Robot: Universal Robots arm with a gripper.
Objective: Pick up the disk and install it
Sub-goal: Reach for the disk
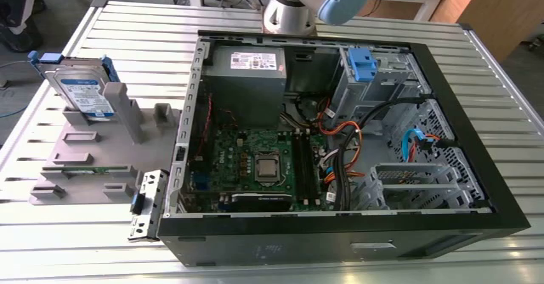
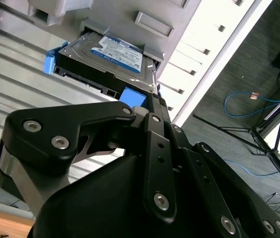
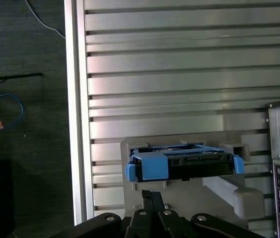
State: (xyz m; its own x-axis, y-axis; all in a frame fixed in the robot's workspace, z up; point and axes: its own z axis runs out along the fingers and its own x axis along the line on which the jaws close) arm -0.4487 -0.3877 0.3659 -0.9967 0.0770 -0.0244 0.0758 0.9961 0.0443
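The disk is a silver-grey drive with a white-and-blue label and blue side rails. It stands upright in a slot of the grey holder at the exterior view's left. Both wrist views show the disk some way beyond my gripper's tips. My gripper points toward the disk's blue end tab, apart from it, and its black fingers lie together with nothing between them. The arm rises behind the far side of the computer case.
The open black computer case lies on the ribbed metal table, with the motherboard, cables and a grey power supply box inside. A drive bay with a bare blue clip sits at its far side. The table edge drops to dark floor.
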